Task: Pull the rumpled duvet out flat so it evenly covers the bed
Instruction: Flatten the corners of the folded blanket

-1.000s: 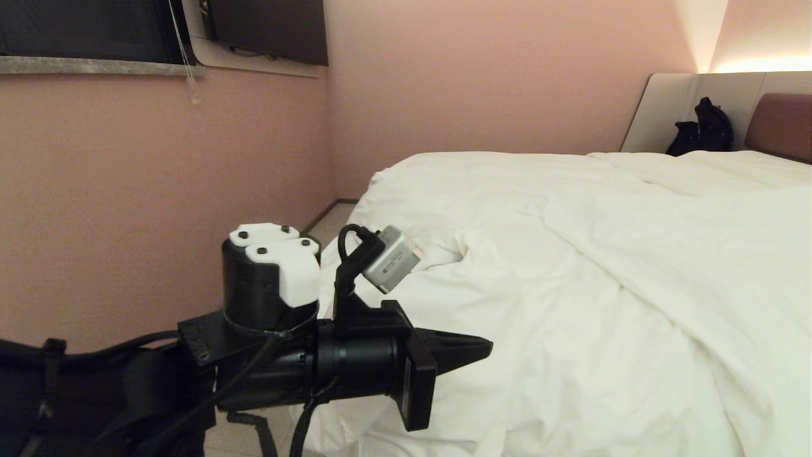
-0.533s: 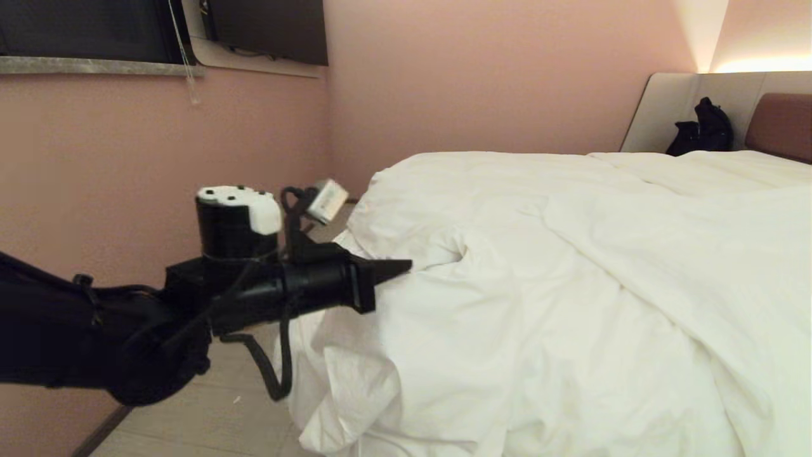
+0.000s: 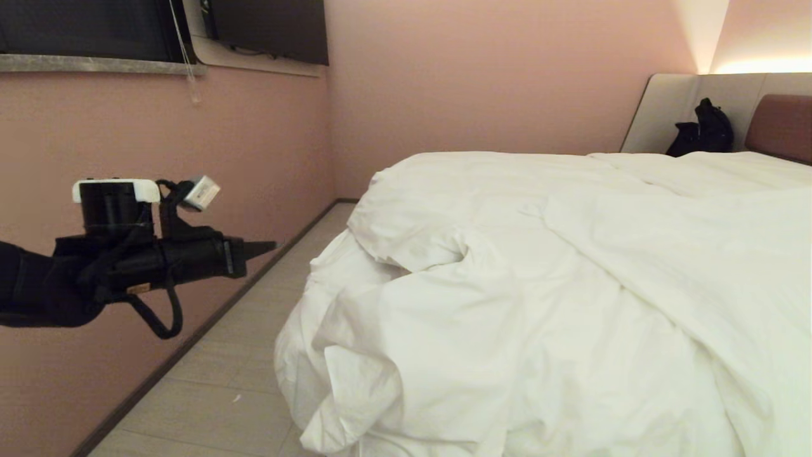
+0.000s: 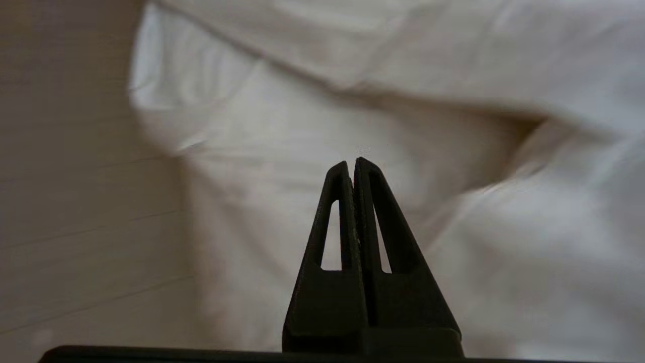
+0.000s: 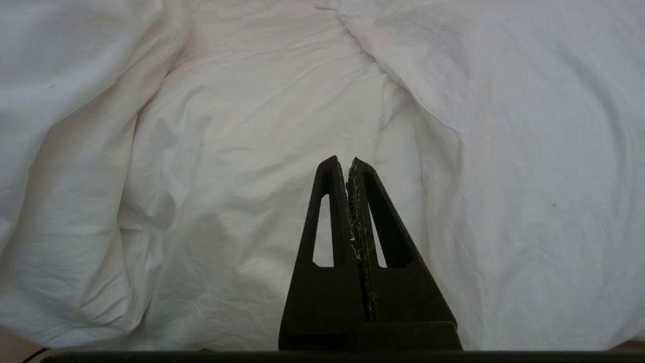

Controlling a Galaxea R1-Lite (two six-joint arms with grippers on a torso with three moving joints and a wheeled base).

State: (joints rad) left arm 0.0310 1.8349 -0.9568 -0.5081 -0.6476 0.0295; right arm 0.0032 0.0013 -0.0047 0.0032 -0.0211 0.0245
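Note:
The puffy white duvet (image 3: 571,273) lies rumpled over the bed, bunched in thick folds at the near left corner (image 3: 355,355) and hanging toward the floor. My left gripper (image 3: 271,244) is held level over the floor, left of the bed and apart from the duvet, shut with nothing in it. In the left wrist view its shut tips (image 4: 351,162) point at the duvet (image 4: 453,151). My right gripper (image 5: 346,161) is outside the head view; its wrist view shows it shut and empty above the duvet (image 5: 252,151). The brown headboard (image 3: 780,124) shows far right.
A pink wall (image 3: 158,146) runs close along the left, leaving a narrow strip of pale floor (image 3: 247,362) beside the bed. A dark window (image 3: 82,28) and screen (image 3: 273,28) sit high on it. A black bag (image 3: 704,127) rests against the grey panel.
My left arm has swung left and back, away from the duvet's near corner, out over the floor strip. The gripper stayed shut. The duvet fold it was against now shows fully.

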